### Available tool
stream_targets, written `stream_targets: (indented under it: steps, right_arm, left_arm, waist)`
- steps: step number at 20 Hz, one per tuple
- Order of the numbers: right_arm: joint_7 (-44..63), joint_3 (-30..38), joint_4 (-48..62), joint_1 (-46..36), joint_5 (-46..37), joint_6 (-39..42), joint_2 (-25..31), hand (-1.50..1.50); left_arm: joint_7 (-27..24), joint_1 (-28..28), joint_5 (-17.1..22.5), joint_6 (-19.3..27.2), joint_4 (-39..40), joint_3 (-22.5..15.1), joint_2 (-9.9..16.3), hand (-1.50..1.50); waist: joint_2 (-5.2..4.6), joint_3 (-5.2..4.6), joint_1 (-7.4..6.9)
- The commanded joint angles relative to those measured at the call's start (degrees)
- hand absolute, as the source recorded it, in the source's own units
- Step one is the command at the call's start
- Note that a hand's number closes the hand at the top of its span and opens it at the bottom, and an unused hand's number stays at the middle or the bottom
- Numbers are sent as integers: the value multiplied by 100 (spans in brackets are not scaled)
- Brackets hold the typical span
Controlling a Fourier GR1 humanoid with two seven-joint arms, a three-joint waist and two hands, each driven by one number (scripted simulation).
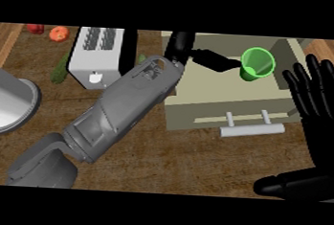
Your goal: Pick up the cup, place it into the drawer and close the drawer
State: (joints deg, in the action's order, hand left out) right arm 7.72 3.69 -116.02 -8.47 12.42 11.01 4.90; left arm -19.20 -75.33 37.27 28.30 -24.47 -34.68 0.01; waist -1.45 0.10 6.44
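A bright green cup (257, 65) is seen tilted, its open mouth turned up toward the view, pinched by the left hand (214, 58) over the open drawer (220, 95); the right hand (314, 91) rests spread, fingers up

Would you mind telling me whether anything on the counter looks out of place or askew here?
Nothing looks spilled or damaged. The green cup is tilted, but only because the left robot hand holds it over the open drawer. The toaster stands upright, and the right robot hand rests open at the right edge.
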Motion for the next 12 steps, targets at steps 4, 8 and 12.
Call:
stream_targets:
  steps: [4,8,12]
  right_arm:
    - [198,331,151,-232,525,97,151,-150]
    - [368,575,119,-181,924,241,341,-150]
    - [259,640,-439,429,1079,611,528,150]
  left_arm:
    - [-527,-93,612,-319,-296,300,-1,-150]
    - [-883,-49,818,-459,-524,522,-1,-150]
    - [-430,64,870,-668,-772,892,249,-150]
  waist:
    - [36,-4,-192]
    - [90,-7,-379]
    - [161,-9,-543]
